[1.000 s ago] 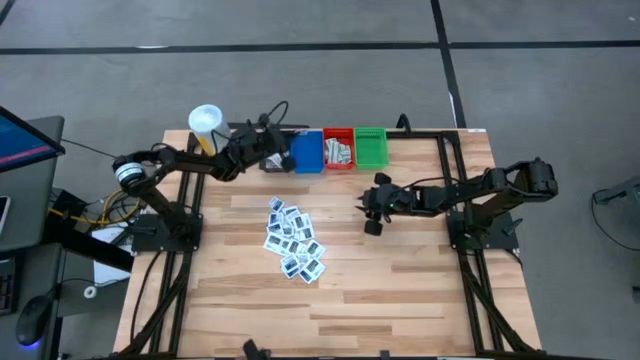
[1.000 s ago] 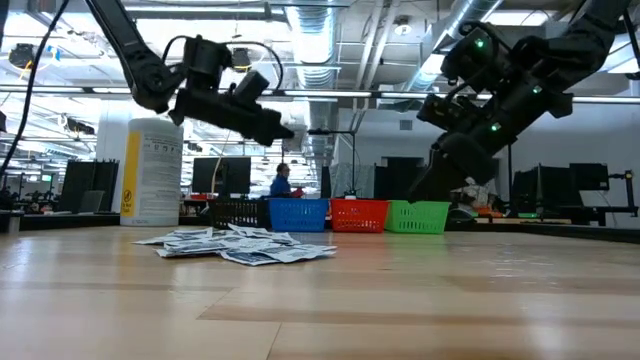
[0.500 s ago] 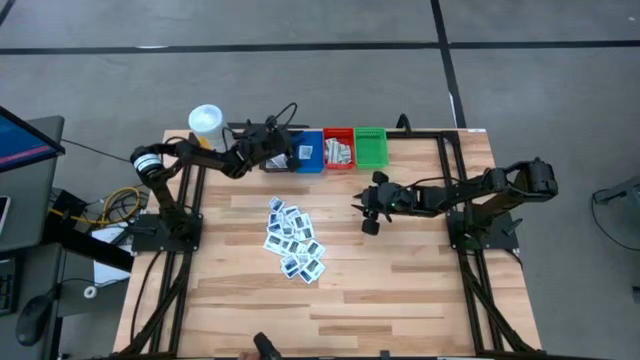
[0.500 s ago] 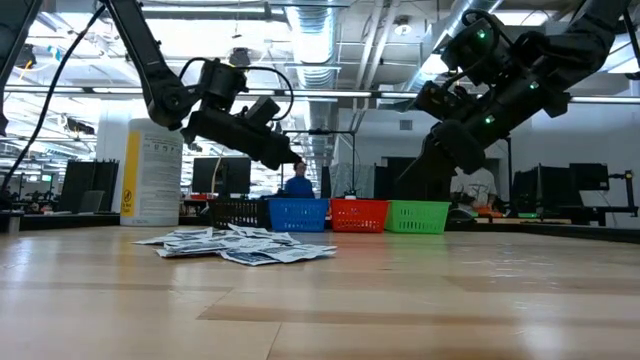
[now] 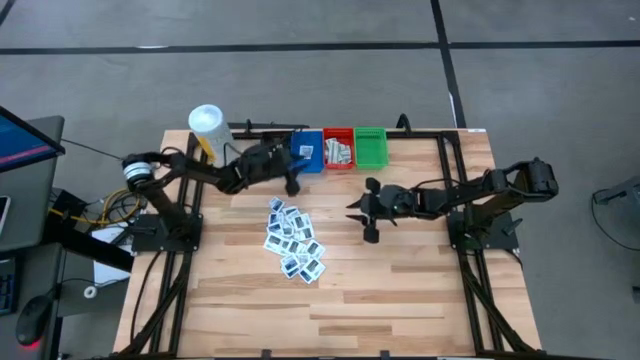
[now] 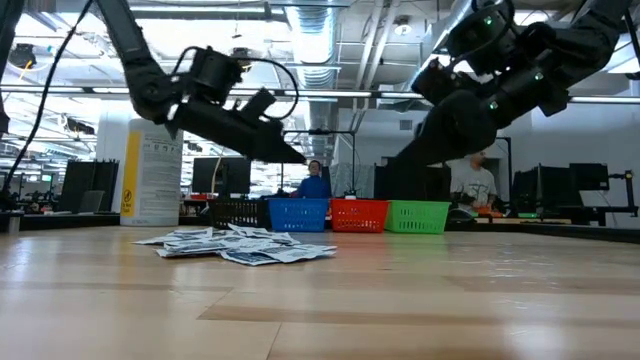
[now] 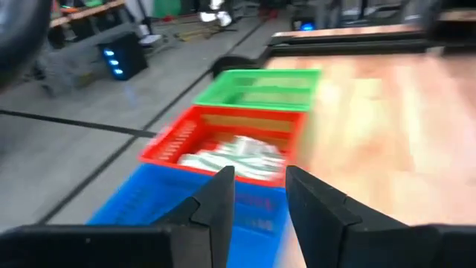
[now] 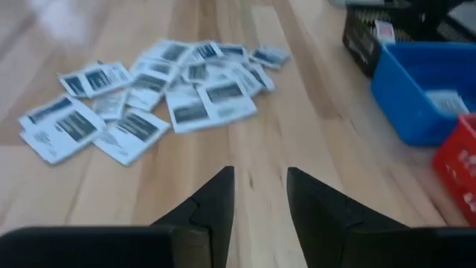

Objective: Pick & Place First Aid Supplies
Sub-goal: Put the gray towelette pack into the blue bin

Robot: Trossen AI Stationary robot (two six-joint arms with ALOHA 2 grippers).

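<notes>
Reaching for the next packet

Hanging above the table with parted, empty fingers, the right gripper faces the packets heaped ahead; better to single out an edge one. The left gripper, also parted, hovers before the blue bin

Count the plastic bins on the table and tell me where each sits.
4, in a row at the table's far edge: black bin at the left end, then blue bin, red bin, green bin.

One heap of many packets, four bins, one white container, two arms.
</notes>
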